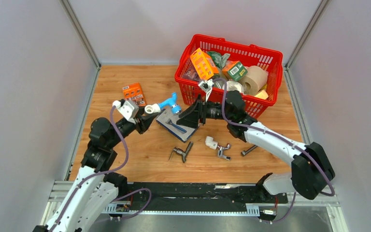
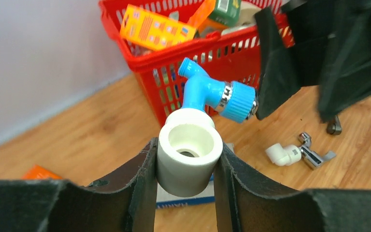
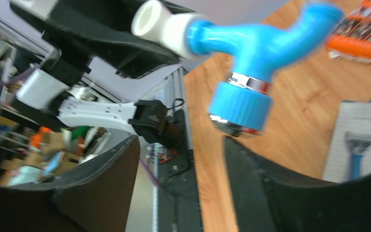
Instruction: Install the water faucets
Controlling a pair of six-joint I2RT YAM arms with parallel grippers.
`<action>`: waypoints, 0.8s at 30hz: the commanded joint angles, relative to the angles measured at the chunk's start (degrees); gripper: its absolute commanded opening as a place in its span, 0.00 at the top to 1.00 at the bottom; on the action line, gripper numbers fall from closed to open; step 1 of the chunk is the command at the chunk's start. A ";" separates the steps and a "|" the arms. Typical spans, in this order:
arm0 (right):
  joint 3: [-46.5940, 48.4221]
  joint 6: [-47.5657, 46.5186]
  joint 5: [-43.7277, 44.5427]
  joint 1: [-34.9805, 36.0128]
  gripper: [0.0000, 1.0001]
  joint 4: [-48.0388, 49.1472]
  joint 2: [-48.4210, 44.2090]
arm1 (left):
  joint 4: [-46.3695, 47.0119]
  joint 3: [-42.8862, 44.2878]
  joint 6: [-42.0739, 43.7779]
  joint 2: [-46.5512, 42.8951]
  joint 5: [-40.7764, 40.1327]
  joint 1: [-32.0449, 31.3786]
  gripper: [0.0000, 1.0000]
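My left gripper [image 1: 146,115] is shut on the white end fitting [image 2: 189,157] of the light-blue water faucet [image 1: 168,103] and holds it above the table. In the left wrist view the blue body [image 2: 203,89] sticks out past the fitting, its ribbed blue knob toward the right gripper's fingers [image 2: 275,72]. My right gripper [image 1: 183,116] is open and empty, its fingertips just beside the knob. In the right wrist view the faucet [image 3: 256,43] hangs just above and beyond the open gripper [image 3: 181,169], touching neither finger.
A red basket [image 1: 183,77] full of goods stands at the back right. A razor package [image 1: 171,123] lies under the faucet. A dark grey tap [image 1: 182,152], a chrome tap with white elbow [image 1: 217,146] and an orange pack [image 1: 134,92] lie on the table.
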 commanded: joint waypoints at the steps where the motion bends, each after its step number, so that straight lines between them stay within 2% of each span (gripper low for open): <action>1: 1.08 -17.82 3.01 -0.27 0.28 -4.00 -7.12 | -1.30 2.33 -11.03 3.49 -1.11 0.76 1.00; 6: 0.37 -25.19 1.18 -0.18 0.24 -2.23 -10.82 | -5.68 3.82 -13.75 6.30 0.59 0.76 1.00; 9: -2.52 -38.80 3.36 -0.18 0.12 -4.95 -13.71 | -8.14 6.45 -17.18 8.24 3.03 0.85 1.00; 13: -7.97 -56.03 4.77 0.52 0.01 -6.80 -18.55 | -10.00 9.35 -23.67 12.28 8.22 1.37 1.00; 17: -11.22 -70.02 8.46 2.98 0.00 -10.32 -21.89 | -9.74 11.03 -26.49 14.83 12.53 1.46 1.00; 21: -13.25 -77.85 11.80 6.40 0.00 -11.11 -23.13 | -8.68 11.99 -28.87 16.41 15.70 1.55 1.00; 24: -13.52 -82.60 17.67 9.91 0.00 -11.46 -21.90 | -8.33 12.61 -29.67 17.03 17.72 1.46 1.00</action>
